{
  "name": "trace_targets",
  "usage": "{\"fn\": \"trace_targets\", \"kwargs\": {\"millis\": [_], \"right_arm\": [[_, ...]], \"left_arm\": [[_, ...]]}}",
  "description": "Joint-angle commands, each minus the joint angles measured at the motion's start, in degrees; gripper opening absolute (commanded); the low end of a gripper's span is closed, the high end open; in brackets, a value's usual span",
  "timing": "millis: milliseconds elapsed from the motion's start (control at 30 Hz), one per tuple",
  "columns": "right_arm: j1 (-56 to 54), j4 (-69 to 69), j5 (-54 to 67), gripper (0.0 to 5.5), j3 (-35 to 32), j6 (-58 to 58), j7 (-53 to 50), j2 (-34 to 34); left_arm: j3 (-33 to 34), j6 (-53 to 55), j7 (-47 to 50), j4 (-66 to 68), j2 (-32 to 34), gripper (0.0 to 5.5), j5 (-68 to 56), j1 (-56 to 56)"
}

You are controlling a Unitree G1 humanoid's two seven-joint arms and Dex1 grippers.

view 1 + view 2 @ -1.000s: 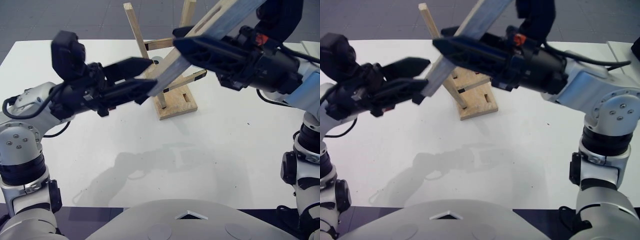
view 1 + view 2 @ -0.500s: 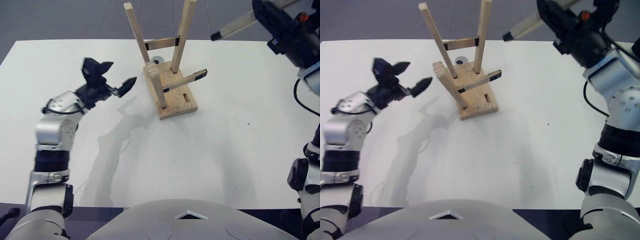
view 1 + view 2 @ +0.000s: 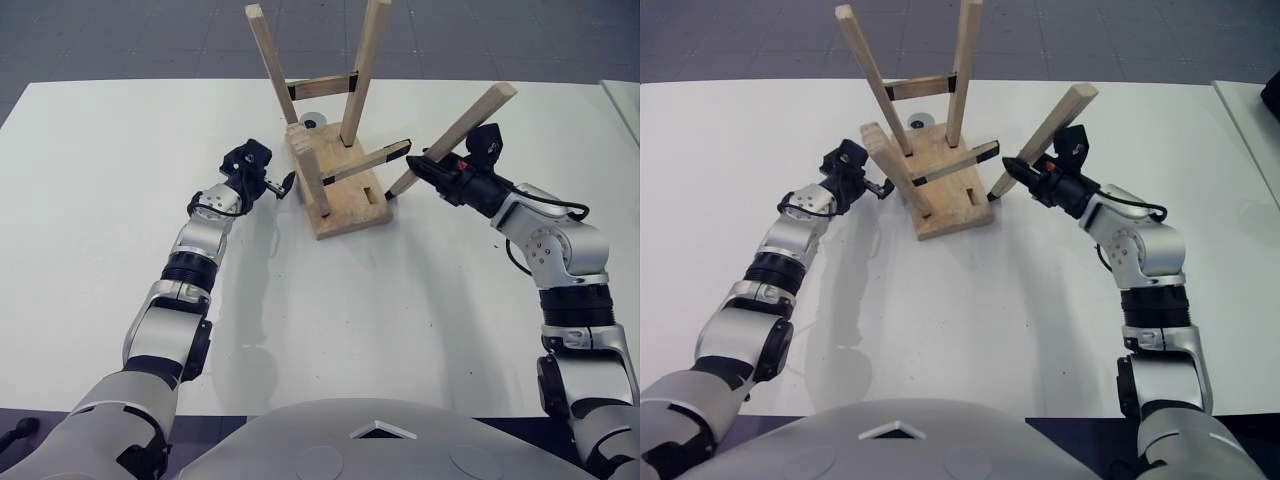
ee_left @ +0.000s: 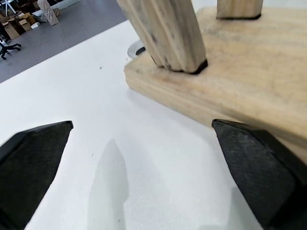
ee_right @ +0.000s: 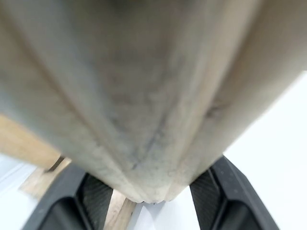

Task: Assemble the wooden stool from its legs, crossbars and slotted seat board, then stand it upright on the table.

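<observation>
Left gripper low over the white table, at nine o'clock of the seat board. Its fingers are spread wide with nothing between them; the tips are just beside the board's edge, contact unclear. Seat board lies flat on the table, toward the far side. Two long legs rise from it, joined partway up by a crossbar. A third leg stands at the near left corner, and a second crossbar runs from it toward two o'clock. Right gripper at three o'clock of the board, clenched on a fourth leg. That leg tilts up toward two o'clock, lower end at the board's right edge
</observation>
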Motion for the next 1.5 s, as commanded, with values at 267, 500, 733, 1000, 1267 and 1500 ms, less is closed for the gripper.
{"fn": "trace_targets", "kwargs": {"millis": [267,500,733,1000,1267,1500], "right_arm": [[6.11,-24.08,7.93,2.04,3.12,11.73,-2.24,8.05],[2.91,-27.47,9.39,2.04,2.64,14.47,-0.59,6.24],[2.66,-20.54,3.88,2.04,6.8,10.22,0.34,9.56],[2.36,-13.65,-1.73,2.04,9.24,5.54,1.98,12.28],[4.46,-13.98,-8.33,2.04,14.15,2.1,4.37,10.14],[11.87,-13.23,-11.24,2.04,13.59,-2.67,5.59,6.98]], "left_arm": [[1.64,-5.36,-3.63,9.89,1.76,5.4,1.89,-1.37],[2.69,-6.12,-3.26,11.67,1.9,5.4,2.22,-2.15],[3.18,-5.77,-3.23,10.72,0.92,5.4,1.98,-1.6],[3.36,-5.32,-3.31,10.05,0.47,5.4,1.98,-1.67],[3.61,-4.57,-3.07,9.05,0.42,5.4,1.87,-1.2],[3.86,-4.44,-3.19,7.99,0.91,5.4,1.77,0.41]]}}
